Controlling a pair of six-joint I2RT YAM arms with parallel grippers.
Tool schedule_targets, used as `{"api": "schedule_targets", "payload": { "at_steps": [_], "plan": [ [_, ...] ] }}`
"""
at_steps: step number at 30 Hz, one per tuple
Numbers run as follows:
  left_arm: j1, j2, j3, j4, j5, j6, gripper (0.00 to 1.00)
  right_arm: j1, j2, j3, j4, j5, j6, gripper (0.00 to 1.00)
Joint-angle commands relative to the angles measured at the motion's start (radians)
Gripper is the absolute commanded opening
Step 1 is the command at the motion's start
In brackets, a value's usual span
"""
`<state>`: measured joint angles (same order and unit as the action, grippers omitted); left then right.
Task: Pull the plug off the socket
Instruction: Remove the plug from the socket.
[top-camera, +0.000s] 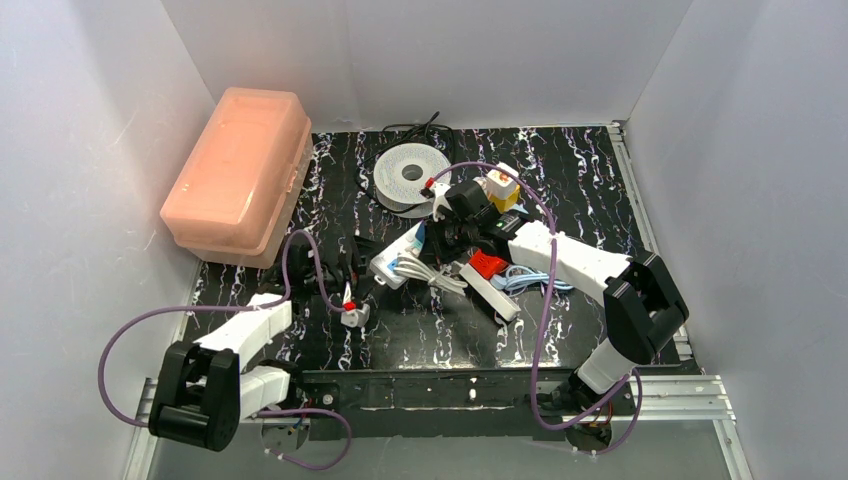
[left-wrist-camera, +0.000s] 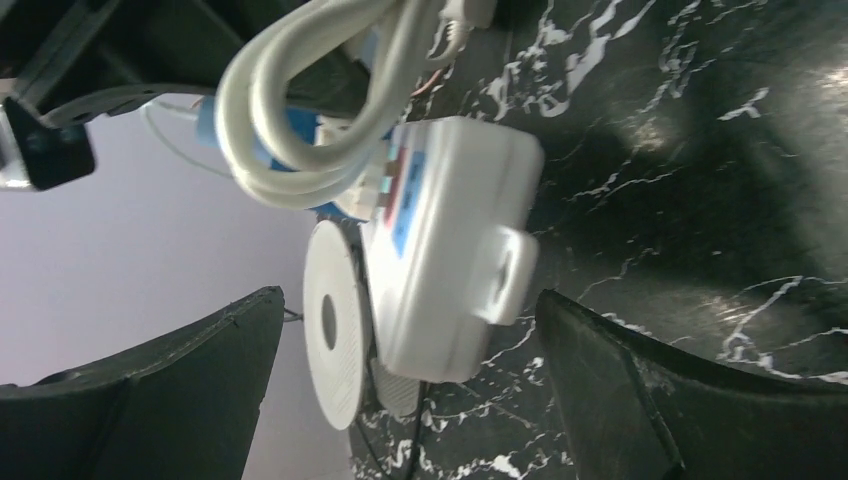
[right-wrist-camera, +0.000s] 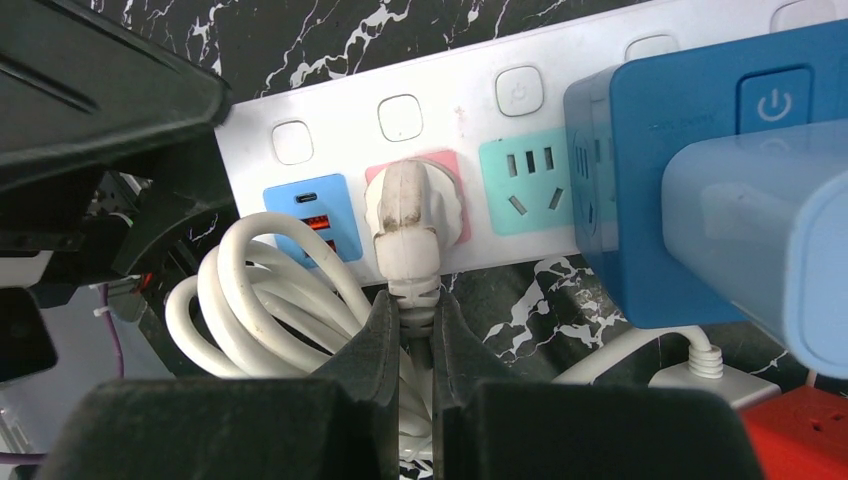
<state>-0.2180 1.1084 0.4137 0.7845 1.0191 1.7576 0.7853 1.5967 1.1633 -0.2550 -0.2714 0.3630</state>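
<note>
Right gripper is pinched shut on the neck of the white plug, which sits in the pink socket of the power strip. Left gripper hangs wide open nearby. Black marbled tabletop, plain white walls all round.

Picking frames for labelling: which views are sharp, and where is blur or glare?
Top external: sharp, though the pink box looks washed out. Left wrist: white power strip blurred, sheen on the marble tabletop. Right wrist: white plug crisp, pale blue adapter soft.
</note>
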Motion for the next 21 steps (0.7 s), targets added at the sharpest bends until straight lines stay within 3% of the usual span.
{"api": "schedule_targets", "payload": {
  "at_steps": [1, 11, 16, 21],
  "plan": [
    [0.002, 0.039, 0.013, -0.141, 0.116, 0.195, 0.98, -0.011, -0.067, 0.073, 0.075, -0.079, 0.024, 0.01],
    [0.002, 0.217, 0.067, -0.032, 0.114, 0.301, 0.95, -0.022, -0.057, 0.083, 0.060, -0.141, 0.030, 0.01],
    [0.002, 0.296, 0.101, 0.005, 0.130, 0.347, 0.88, -0.021, -0.048, 0.097, 0.040, -0.144, 0.022, 0.01],
    [0.001, 0.333, 0.116, 0.055, 0.132, 0.344, 0.75, -0.021, -0.037, 0.102, 0.027, -0.140, 0.019, 0.01]
  ]
}}
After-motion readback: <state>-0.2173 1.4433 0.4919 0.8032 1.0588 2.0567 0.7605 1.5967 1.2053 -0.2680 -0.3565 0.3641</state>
